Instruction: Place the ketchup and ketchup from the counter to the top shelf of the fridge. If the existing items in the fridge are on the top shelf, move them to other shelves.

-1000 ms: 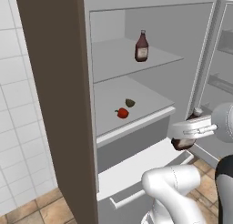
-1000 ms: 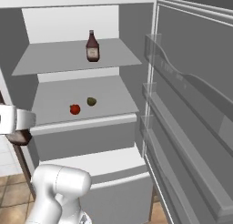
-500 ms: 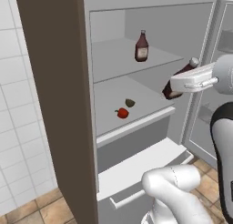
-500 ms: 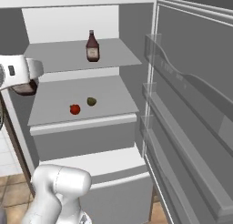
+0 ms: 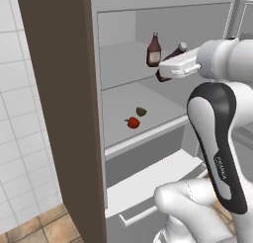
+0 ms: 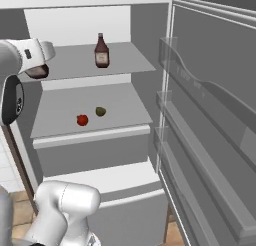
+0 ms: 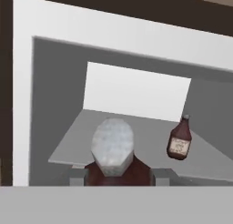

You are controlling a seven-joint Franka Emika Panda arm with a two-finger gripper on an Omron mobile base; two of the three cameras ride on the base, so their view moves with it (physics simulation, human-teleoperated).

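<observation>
My claw [image 5: 167,71] has risen to mid-frame, pinching a ketchup [image 5: 170,64] tilted. Pushing inward carelessly could topple the shelved ketchup [image 5: 153,50] upper centre.

Domestic kitchen, rendered; an open fridge [image 5: 59,89] with a dark brown outer side panel and pale grey interior occupies the centre; flat grey shelves carry a ketchup bottle [image 5: 153,50] on the top shelf [image 6: 125,65] and, on the shelf below, a small red fruit [image 5: 132,122] with an olive-brown fruit [image 5: 141,111] just beside it at 1 o'clock; the open door [image 6: 215,140] at 3 o'clock bears moulded racks; white wall tiles [image 5: 22,138] at 9 o'clock and brown floor tiles [image 5: 44,227] at 7 o'clock.
</observation>
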